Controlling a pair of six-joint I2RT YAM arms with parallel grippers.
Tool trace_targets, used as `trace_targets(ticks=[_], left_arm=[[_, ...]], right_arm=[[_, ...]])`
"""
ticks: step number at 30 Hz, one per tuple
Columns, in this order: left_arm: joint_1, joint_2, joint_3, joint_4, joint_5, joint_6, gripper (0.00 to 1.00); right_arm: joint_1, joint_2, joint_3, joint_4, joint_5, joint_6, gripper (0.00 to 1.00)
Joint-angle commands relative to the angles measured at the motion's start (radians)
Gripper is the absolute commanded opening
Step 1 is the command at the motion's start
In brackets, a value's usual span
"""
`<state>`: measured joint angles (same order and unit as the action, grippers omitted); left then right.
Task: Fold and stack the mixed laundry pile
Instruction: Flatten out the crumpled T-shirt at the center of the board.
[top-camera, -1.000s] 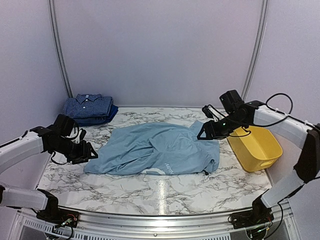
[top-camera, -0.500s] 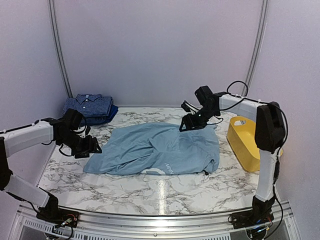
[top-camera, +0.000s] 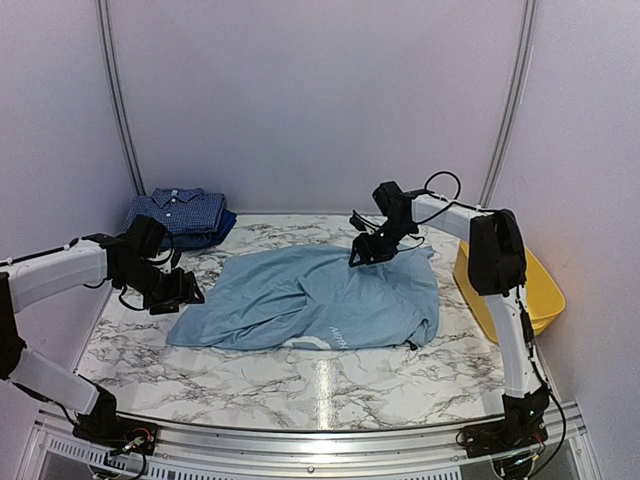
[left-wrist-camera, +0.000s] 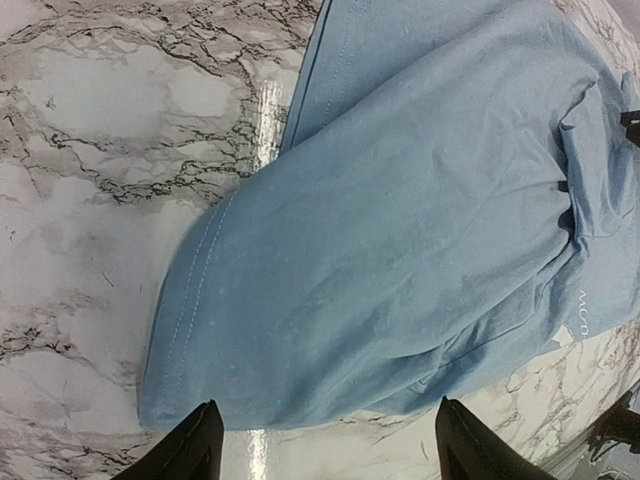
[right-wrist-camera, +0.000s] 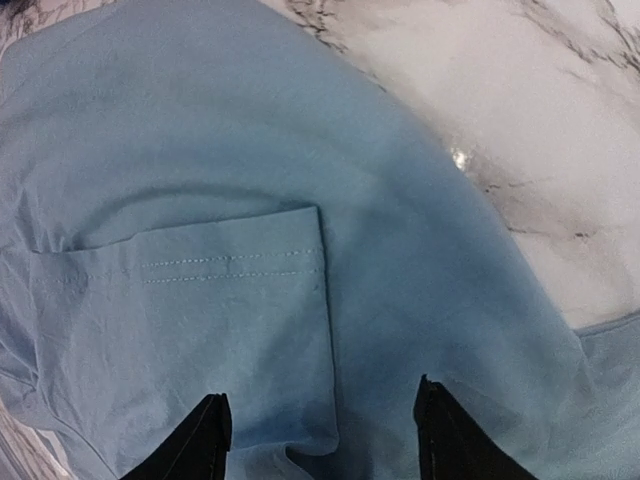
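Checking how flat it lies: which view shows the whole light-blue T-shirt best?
Top external: the whole light-blue T-shirt lies spread on the table. Left wrist shows most of it, but not all; right wrist only a stitched sleeve edge.

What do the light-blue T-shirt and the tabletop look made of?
Light-blue T-shirt: soft knit fabric, probably cotton jersey, matte; it drapes in folds and shows double-stitched hems. Tabletop: marble-patterned, glossy, with grey veins and glare; real stone or laminate, cannot tell.

Light-blue T-shirt: rumpled, spread across the middle of the worktop, white lettering by its near edge. Navy small-check button-up shirt: folded, collar up, stacked on a folded dark-blue piece, far-left corner.
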<state>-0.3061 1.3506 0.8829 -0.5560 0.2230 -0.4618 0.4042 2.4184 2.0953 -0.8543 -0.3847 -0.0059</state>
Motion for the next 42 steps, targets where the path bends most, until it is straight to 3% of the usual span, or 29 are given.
trace_targets(ticks=[1, 5, 11, 15, 22, 29, 37, 42], left_arm=[[-0.001, 0.029, 0.022, -0.002, -0.016, 0.001, 0.76], [-0.001, 0.046, 0.035, -0.003, -0.017, 0.012, 0.76], [-0.001, 0.051, 0.046, -0.001, -0.023, 0.016, 0.78], [-0.001, 0.046, 0.030, -0.003, -0.023, 0.003, 0.78], [-0.001, -0.042, -0.090, -0.025, -0.078, -0.163, 0.78], [0.002, -0.103, -0.213, -0.039, -0.143, -0.319, 0.75], [0.001, -0.068, -0.224, -0.030, -0.213, -0.346, 0.59], [0.007, -0.004, -0.200, 0.000, -0.238, -0.347, 0.57]], right_arm=[[-0.005, -0.012, -0.003, -0.034, -0.024, -0.010, 0.54], [-0.002, -0.038, -0.030, -0.047, -0.079, -0.004, 0.40], [-0.004, -0.032, -0.063, -0.079, -0.073, 0.000, 0.49], [0.007, -0.059, -0.045, -0.084, -0.111, -0.011, 0.14], [0.013, -0.224, -0.072, -0.063, -0.115, 0.000, 0.00], [0.014, -0.406, -0.295, -0.032, -0.117, 0.023, 0.00], [0.017, -0.629, -0.604, 0.054, -0.155, 0.077, 0.00], [0.027, -0.708, -0.730, 0.094, -0.170, 0.105, 0.00]])
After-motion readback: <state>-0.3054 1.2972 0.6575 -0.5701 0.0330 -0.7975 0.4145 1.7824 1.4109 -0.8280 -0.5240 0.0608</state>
